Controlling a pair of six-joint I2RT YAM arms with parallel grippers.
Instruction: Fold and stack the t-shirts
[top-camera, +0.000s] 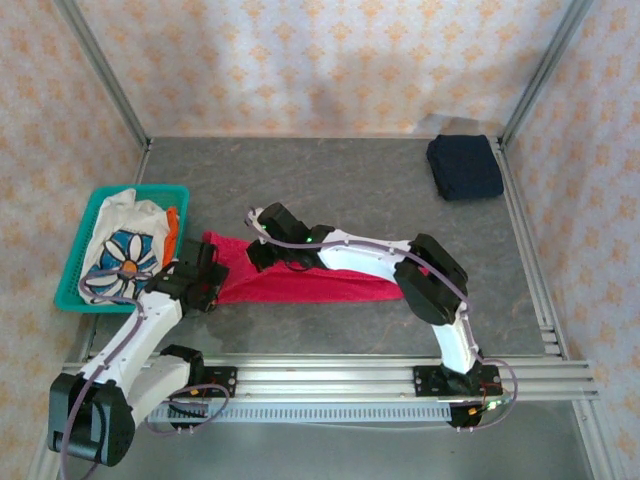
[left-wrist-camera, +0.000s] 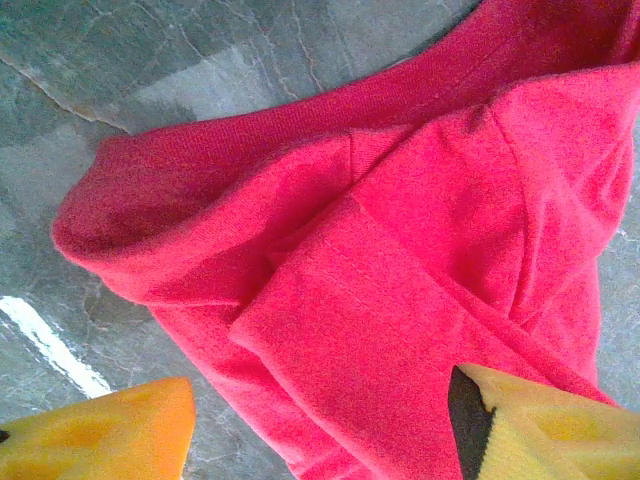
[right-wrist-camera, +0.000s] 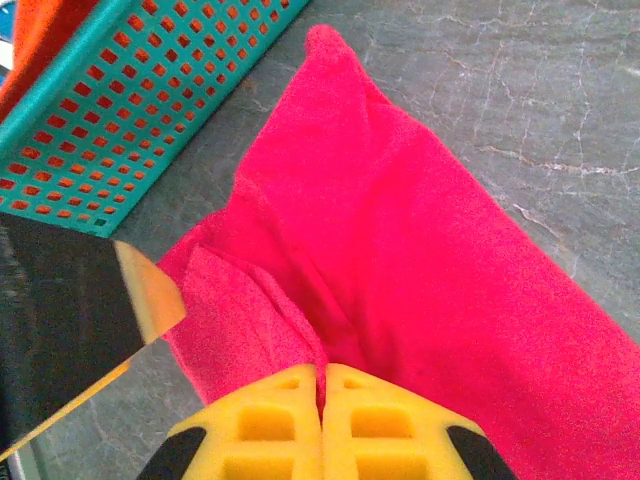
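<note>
So the red t-shirt (top-camera: 300, 283) is lying on the table (top-camera: 350, 190) as a long, flattened strip. It runs roughly along the near edge, from just beside the teal basket (top-camera: 72, 296) out toward the middle. In the left wrist view its left end is bunched up, with a sleeve folded over the body and a rounded fold at the far side.

The right gripper (right-wrist-camera: 322, 372) has its yellow fingers pressed flat together with no gap. A crease of the red cloth runs straight up into the tips, so it looks clenched on a fold of the shirt near its far left end, close to the basket's corner. The right arm is stretched across the shirt from the near right.

The left gripper (left-wrist-camera: 320, 400) is spread wide and released, with nothing between the fingers. One finger (left-wrist-camera: 110, 430) hangs over bare table just off the shirt's edge and the other (left-wrist-camera: 545, 420) is over the red fabric. I can't tell whether either pad is touching the cloth.

The navy t-shirt (top-camera: 465, 167) is folded into a neat square at the far right corner of the table, well apart from everything else. The white t-shirt (top-camera: 125, 250), with the blue and orange flower print, is crumpled inside the basket at the left edge, with some orange cloth (top-camera: 172, 230) beside it.
</note>
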